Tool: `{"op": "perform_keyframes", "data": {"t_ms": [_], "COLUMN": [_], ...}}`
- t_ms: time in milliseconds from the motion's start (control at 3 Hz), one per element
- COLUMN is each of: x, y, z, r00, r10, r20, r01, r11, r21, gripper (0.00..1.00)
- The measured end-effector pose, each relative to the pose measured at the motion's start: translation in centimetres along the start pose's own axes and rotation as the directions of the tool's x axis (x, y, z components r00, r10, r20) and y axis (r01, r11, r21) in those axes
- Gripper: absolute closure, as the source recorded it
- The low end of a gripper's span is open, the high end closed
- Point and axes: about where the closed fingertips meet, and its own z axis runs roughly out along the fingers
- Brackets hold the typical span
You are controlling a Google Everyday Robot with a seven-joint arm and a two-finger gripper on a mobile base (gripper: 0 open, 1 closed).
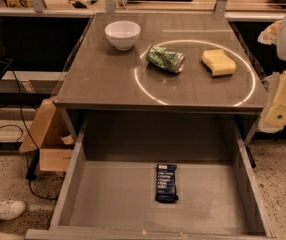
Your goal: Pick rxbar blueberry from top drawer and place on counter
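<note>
The rxbar blueberry (166, 182) is a dark navy bar with pale text. It lies flat on the floor of the open top drawer (113, 199), near the middle and lengthwise front to back. The counter (103, 79) above it carries a thin white ring (138, 81). My gripper (284, 96) hangs at the right edge of the view, beside the counter's right side, above and well to the right of the bar. It is far from the bar and touches nothing that I can see.
On the counter stand a white bowl (122, 34) at the back left, a dented green can (165, 59) lying inside the ring, and a yellow sponge block (218, 62) to its right. A cardboard box (48, 134) and cables lie on the floor at the left.
</note>
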Motion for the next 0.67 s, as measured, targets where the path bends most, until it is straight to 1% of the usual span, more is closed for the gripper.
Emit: {"op": "perform_keyframes", "data": {"t_ms": [333,667], "x": [0.0,-0.07], "y": [0.0,0.62], "z": [0.0,0.44], "r00": [1.0,1.0], "r10": [0.0,0.013], "r20": [0.0,0.004], "r01": [0.0,-0.012], "r11": [1.0,0.9999], "r21": [0.0,-0.01], "gripper": [0.0,0.0]}}
